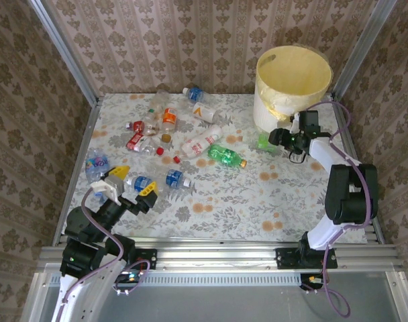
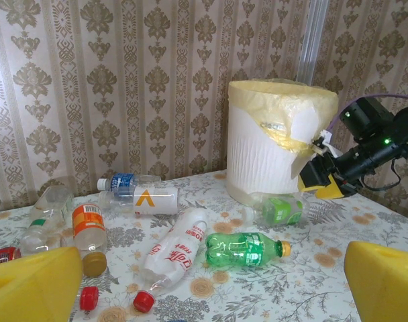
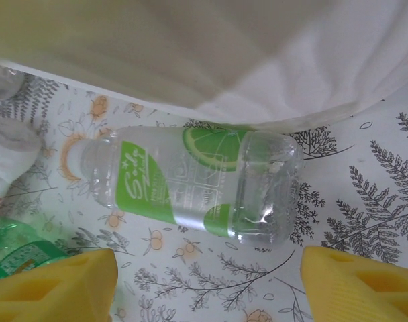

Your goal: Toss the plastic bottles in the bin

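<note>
My right claw is released, fingers spread wide, with nothing between them. The green-labelled bottle lies on its side just ahead of them, tight against the foot of the bin, touching it or nearly so; I cannot tell which. It lies lengthways across my fingers, and if I close as I am I would likely grasp nothing. Reaching further could also bump my fingers into the bin wall and shove the bin. The rim is high, so I judge any lift must rise well clear before crossing it. The frame post crowds my outer side; bare tablecloth towards me gives room. My left claw hangs wide open, well apart from all this, near the other bottles.
</note>
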`<state>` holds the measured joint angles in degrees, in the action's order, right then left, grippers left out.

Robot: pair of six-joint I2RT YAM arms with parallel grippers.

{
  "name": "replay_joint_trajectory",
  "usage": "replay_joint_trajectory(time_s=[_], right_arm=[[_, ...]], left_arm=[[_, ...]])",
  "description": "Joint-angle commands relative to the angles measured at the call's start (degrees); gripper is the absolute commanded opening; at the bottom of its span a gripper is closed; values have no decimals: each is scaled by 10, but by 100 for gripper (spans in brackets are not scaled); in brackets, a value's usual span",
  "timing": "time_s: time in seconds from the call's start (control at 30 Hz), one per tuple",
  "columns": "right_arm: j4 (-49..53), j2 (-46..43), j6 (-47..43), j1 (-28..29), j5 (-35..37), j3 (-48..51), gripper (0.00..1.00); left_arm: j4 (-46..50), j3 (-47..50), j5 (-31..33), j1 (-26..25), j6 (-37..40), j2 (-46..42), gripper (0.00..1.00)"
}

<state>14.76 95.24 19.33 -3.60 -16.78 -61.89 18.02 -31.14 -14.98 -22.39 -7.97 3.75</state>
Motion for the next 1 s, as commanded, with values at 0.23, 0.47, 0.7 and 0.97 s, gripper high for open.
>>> replay_joint_trajectory(time_s=[0.23,0.47,0.7,0.97], right_arm=[[-31,42,-7,3,10,-4,61],[-46,50,-4,6,7,9,58],[-49,33,-1,10,2,20,59],[-40,-69,16,18,10,68,66]], left_arm=[[12,-9,6,4,-3,3,100],[13,-10,7,4,-1,3,100],[16,-11,7,4,0,3,100],[16,-11,6,4,-1,2,100]])
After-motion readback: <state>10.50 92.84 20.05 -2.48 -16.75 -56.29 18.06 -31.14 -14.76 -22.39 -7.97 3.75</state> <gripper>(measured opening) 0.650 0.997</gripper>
